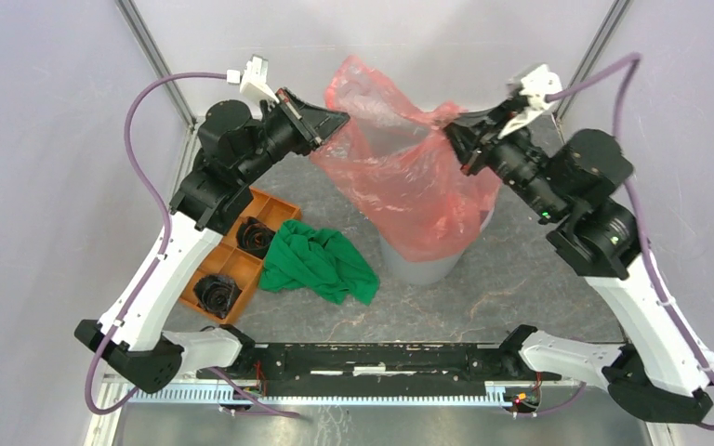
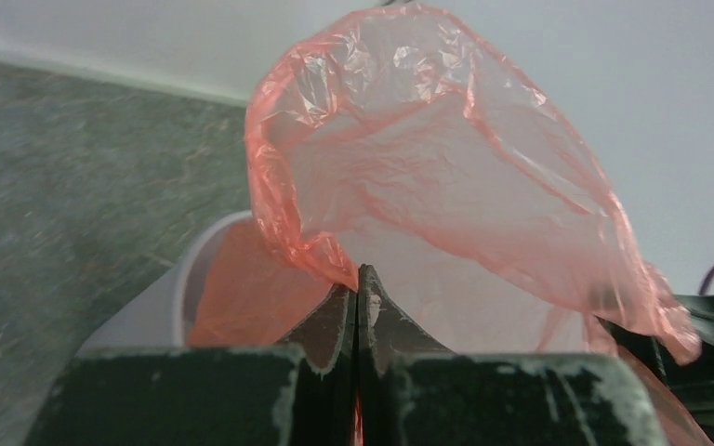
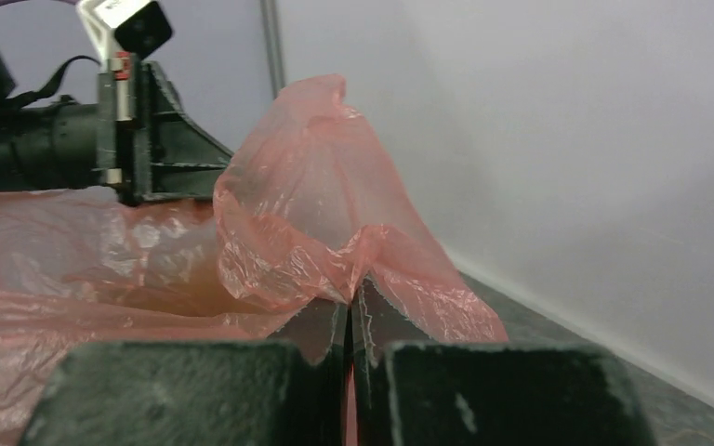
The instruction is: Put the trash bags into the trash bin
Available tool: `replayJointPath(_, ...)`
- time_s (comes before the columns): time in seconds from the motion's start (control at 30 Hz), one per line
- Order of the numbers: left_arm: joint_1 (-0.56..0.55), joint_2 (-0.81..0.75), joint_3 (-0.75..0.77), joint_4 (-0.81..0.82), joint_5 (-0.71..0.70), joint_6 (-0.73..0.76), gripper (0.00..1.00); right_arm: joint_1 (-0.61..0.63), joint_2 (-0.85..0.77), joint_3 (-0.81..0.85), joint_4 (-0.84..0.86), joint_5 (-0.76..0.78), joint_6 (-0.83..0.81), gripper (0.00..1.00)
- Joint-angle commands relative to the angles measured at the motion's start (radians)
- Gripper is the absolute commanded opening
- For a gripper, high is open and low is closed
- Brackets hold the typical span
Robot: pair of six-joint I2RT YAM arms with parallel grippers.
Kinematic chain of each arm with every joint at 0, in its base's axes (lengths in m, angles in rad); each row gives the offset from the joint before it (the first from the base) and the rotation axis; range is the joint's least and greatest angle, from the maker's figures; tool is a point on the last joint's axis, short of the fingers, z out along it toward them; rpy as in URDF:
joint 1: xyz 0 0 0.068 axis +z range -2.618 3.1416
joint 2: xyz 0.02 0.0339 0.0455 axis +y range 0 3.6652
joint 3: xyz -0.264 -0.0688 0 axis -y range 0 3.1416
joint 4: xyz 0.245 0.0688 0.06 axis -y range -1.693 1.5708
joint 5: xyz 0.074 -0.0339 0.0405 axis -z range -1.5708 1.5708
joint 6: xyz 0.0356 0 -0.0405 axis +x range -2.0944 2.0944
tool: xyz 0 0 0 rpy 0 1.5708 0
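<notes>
A red-pink translucent trash bag (image 1: 400, 163) hangs stretched between my two grippers above the grey-white trash bin (image 1: 420, 268); its lower part drapes over and into the bin, hiding most of the rim. My left gripper (image 1: 341, 119) is shut on the bag's left edge. My right gripper (image 1: 450, 130) is shut on its right edge. In the left wrist view the jaws (image 2: 357, 274) pinch the film, with the bag (image 2: 428, 167) ballooning open ahead and the bin's rim (image 2: 191, 269) below left. In the right wrist view the jaws (image 3: 350, 290) pinch the bag (image 3: 307, 223).
A green cloth (image 1: 318, 262) lies left of the bin. An orange compartment tray (image 1: 232, 258) with black rolls (image 1: 255, 235) sits under the left arm. Grey walls and metal frame posts stand close behind the bag.
</notes>
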Motion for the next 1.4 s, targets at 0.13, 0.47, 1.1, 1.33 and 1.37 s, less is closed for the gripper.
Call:
replayJointPath(0.13, 0.026, -0.028, -0.121, 0.019, 0.08, 0.035, 0.02, -0.001, 0.04, -0.14, 0.064, -0.038, 0.034, 0.1)
replayJointPath(0.47, 0.026, 0.055, -0.093, 0.116, 0.144, -0.011, 0.02, 0.0, 0.06, -0.11, -0.028, 0.074, -0.022, 0.22)
replayJointPath(1.1, 0.128, 0.199, -0.036, 0.21, 0.139, -0.044, 0.02, -0.003, 0.025, -0.065, -0.167, 0.284, -0.098, 0.76)
replayJointPath(1.33, 0.15, 0.19, -0.054, 0.215, 0.154, -0.029, 0.02, -0.002, -0.101, -0.012, -0.293, 0.206, -0.061, 0.98)
replayJointPath(1.37, 0.15, 0.189, -0.056, 0.217, 0.157, -0.029, 0.02, -0.001, -0.118, -0.017, -0.309, 0.203, -0.061, 0.98)
